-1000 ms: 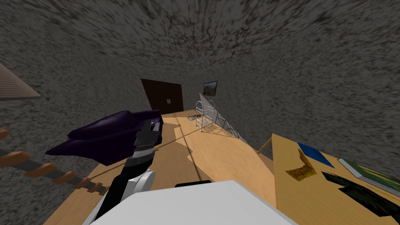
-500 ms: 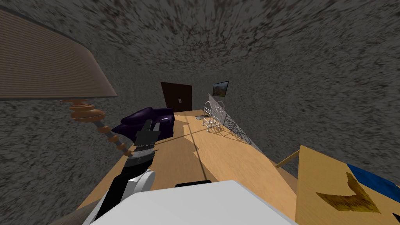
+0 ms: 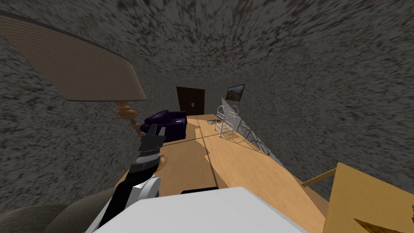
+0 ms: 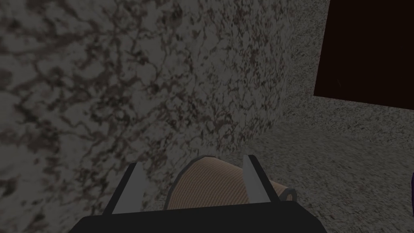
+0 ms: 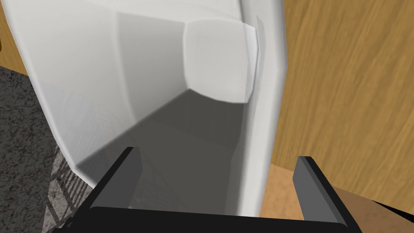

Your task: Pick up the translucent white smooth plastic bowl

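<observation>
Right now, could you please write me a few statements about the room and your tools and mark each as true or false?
1. The left tool is open, its fingers standing apart. True.
2. The lamp shade is bright blue. False: it is tan and ribbed, on a turned wooden stem.
3. The armchair near the dark door is purple. True.
4. The wire rack lies flat on its side. False: it stands upright on the wood floor.
5. The right tool is shut on something. False: its fingers stand wide apart.
</observation>
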You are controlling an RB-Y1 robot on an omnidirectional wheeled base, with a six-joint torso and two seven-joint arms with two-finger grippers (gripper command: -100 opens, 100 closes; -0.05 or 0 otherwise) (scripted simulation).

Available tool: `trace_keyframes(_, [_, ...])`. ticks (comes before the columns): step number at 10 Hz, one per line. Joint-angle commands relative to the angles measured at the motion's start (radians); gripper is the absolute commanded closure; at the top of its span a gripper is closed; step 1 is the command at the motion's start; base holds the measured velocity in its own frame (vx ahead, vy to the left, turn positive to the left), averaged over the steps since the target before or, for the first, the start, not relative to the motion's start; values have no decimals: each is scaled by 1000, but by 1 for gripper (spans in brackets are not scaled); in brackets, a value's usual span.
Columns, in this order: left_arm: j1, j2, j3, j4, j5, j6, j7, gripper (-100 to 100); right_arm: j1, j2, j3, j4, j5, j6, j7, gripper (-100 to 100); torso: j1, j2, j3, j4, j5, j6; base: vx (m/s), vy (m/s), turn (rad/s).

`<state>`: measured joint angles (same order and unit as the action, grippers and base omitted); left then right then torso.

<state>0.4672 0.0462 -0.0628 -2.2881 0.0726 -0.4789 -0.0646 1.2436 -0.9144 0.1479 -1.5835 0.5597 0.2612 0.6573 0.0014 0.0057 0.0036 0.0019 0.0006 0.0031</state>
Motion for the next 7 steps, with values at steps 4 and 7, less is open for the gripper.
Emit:
trace_keyframes(4, [0, 0, 0, 0, 0, 0, 0, 0, 0, 1, 0, -1, 0, -1, -1, 100, -2, -4, -3, -1, 0, -1, -3, 3, -5])
trace_keyframes(7, [0, 0, 0, 0, 0, 0, 0, 0, 6, -3, -4, -11, 22, -5, -1, 100, 0, -5, -3, -2, 2, -1, 22, -17, -90])
